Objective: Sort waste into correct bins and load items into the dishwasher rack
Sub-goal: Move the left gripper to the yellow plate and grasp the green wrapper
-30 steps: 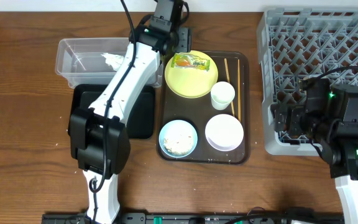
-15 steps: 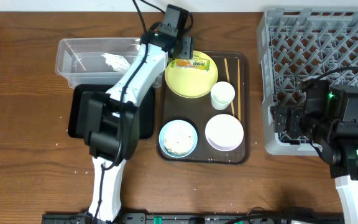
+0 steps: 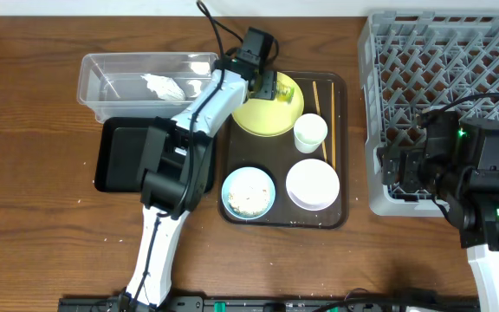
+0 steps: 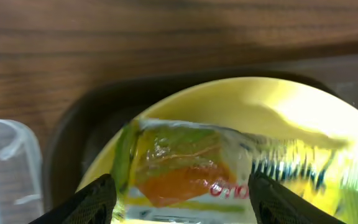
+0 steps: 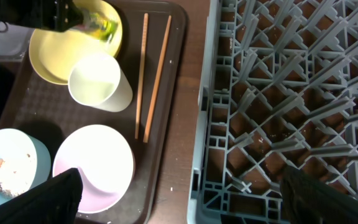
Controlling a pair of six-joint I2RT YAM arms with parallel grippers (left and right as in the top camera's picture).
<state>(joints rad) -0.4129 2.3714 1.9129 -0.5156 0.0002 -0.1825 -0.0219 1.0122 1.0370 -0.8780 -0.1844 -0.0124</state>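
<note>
I am holding my left claw [image 3: 265, 85] spread over the one round yellow plate [image 3: 271, 117] near the upper middle of the overhead picture. In the left wrist view its two fingers [image 4: 95, 200] are standing on either side of the single green-and-orange snack wrapper [image 4: 185, 168], which is lying on the plate. I cannot tell whether they are touching it.

The plate is sitting at the top of the one brown serving tray [image 3: 343, 130]. That tray is also carrying one small white cup [image 3: 310, 133], two bowls and two wooden chopsticks [image 3: 319, 108]. The chopsticks are lying side by side right of the plate. The white bowl [image 3: 312, 184] is sitting at the lower right, and the light blue bowl [image 3: 249, 192], with white rice in it, at the lower left.

Two bins are lying left of the tray: the clear tub [image 3: 93, 87] above, with one crumpled white scrap [image 3: 165, 85] inside, and the black tray [image 3: 119, 156] below it.

I am keeping my right claw [image 3: 392, 169] spread wide and gripping nothing, at the lower left edge of the one grey dishwasher rack [image 3: 449, 61] on the right.
</note>
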